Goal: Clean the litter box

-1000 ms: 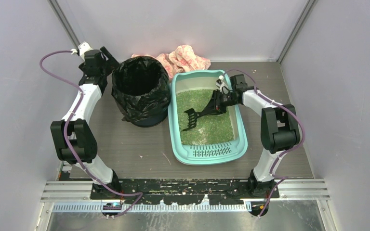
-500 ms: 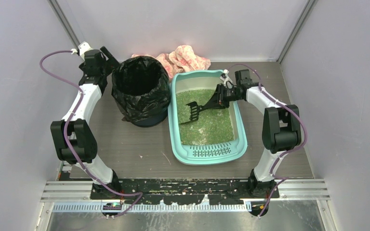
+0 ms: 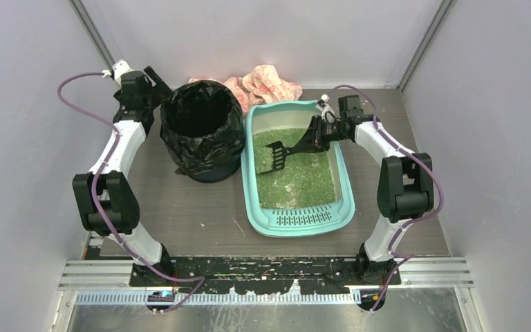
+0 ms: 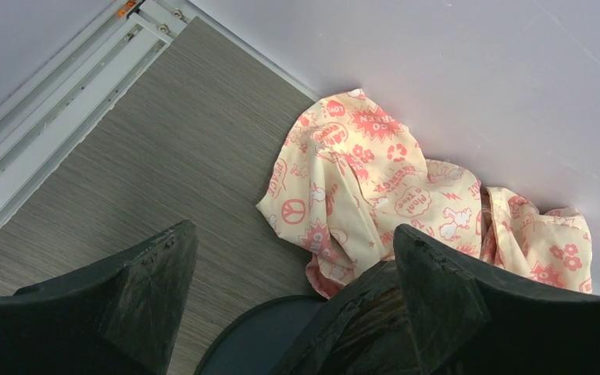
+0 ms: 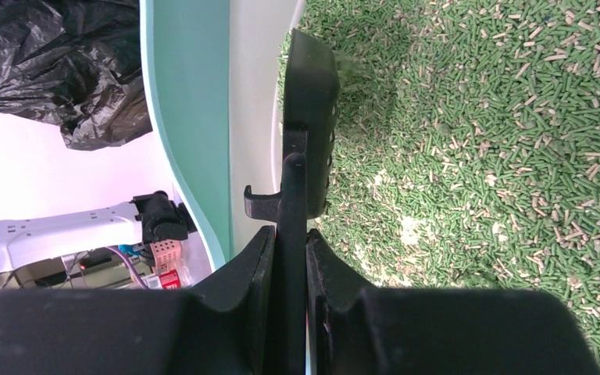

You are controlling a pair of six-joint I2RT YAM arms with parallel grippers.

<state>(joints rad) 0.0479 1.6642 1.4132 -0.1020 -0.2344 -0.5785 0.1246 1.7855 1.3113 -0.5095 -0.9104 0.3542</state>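
The litter box (image 3: 303, 219) lies on the surface (image 3: 180, 207) right of centre, with its slotted lip at the near end. Green pellet litter (image 3: 297, 176) covers its floor, with paler bare patches toward the near end.

A black slotted scoop (image 3: 276, 158) sits over the far-left part of the litter, close to the box's left wall (image 5: 183, 117). The right tool (image 3: 316, 138) is clamped on the scoop's thin handle, which shows pinched between the fingers in the wrist view (image 5: 289, 250). From that view the scoop (image 5: 310, 101) is seen edge-on. Whether its teeth touch the litter (image 5: 476, 141) cannot be told.

The step in hand looks like raking and sifting. To do it well:
- Run the teeth shallowly under the pellets.
- Level the head before lifting it.
- Pause over the box so clean pellets drop back through the slots.
- Lift high enough to clear the left wall, because the head is close to it.
- Carry the load left to the bin lined with a black bag (image 3: 202, 128), which stands just beside the box.
- Avoid tilting the thin handle in the grip, as any twist could spill the load.

The left tool (image 4: 293, 258) has its fingers apart and holds nothing. It is by the bin's far-left side, above the surface near a patterned cloth (image 4: 359, 172).
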